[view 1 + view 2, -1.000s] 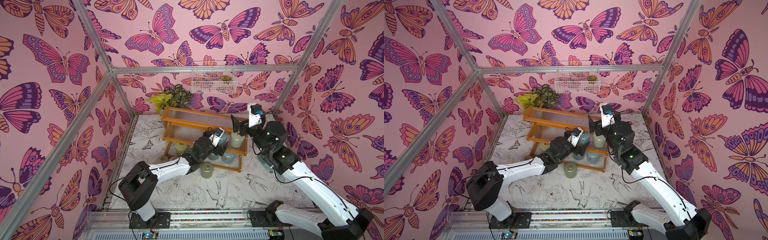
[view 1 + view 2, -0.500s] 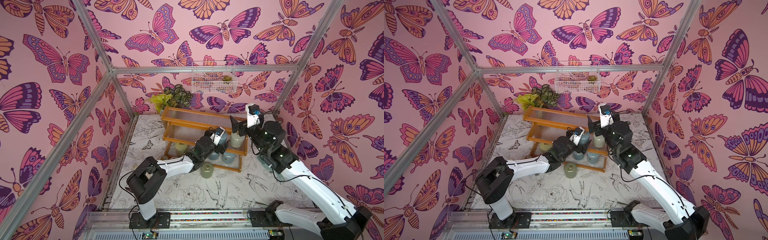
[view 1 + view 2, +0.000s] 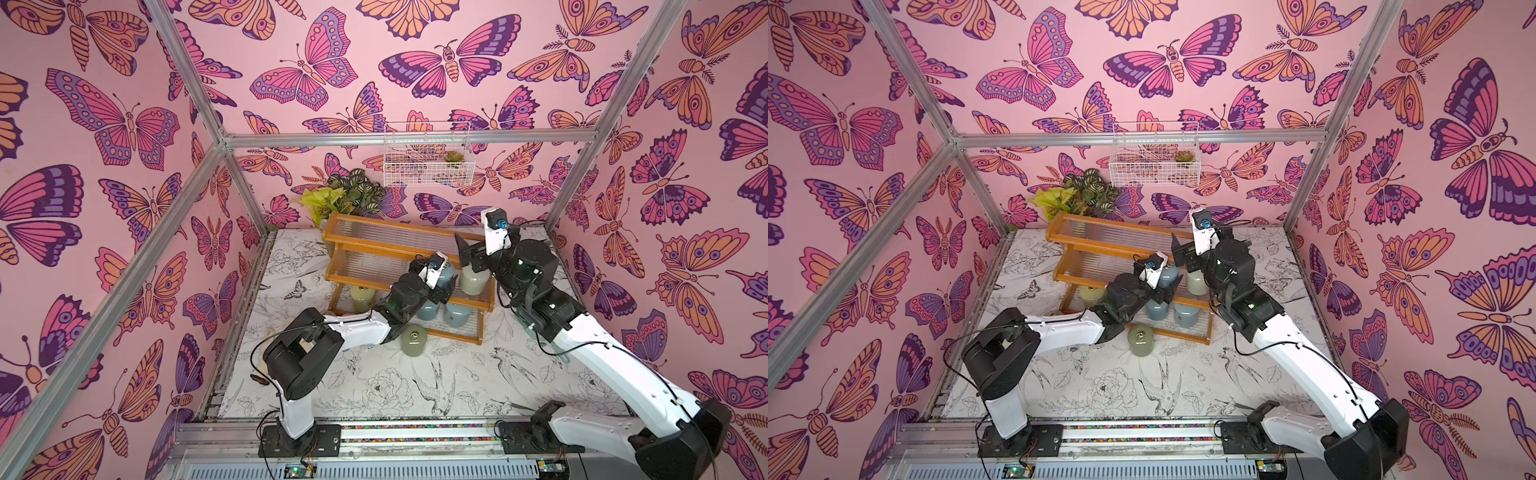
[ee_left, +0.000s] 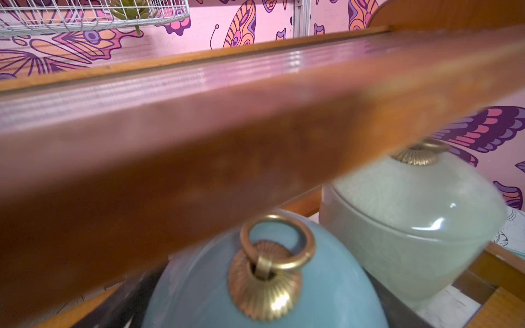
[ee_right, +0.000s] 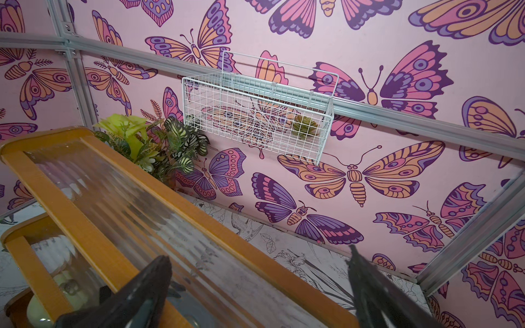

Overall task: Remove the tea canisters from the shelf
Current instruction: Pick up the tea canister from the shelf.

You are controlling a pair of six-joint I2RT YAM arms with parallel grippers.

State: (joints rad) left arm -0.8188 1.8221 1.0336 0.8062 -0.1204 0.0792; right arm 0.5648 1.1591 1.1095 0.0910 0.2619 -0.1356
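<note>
My left pincer (image 3: 444,289) is pushed in at the middle tier of the shelf (image 3: 374,249), toward the shelf's end nearer my right arm. A light blue canister (image 4: 326,284) stands upright on that tier between my two dark fingers (image 4: 125,298), one on either side of its body. Its gold lid knob (image 4: 264,292) faces my wrist camera. I cannot tell whether the fingers press on it or only flank it. Just beside it on the same tier, closer to that end of the shelf, a pale green canister (image 4: 412,213) stands upright.

My right pincer (image 5: 257,252) hangs above the shelf's top tier, its fingers wide apart with nothing between them.

In a top view, a grey-blue canister (image 3: 427,309) and a second grey-blue canister (image 3: 455,314) stand side by side on the shelf's bottom tier, below the light blue one. A yellow-green canister (image 3: 360,296) shows low down at the shelf's opposite half, behind a front rail. I cannot tell whether it rests on the bottom tier or not. A sage green canister (image 3: 413,341) stands on the table (image 3: 374,395) just in front of the shelf, off it.
</note>
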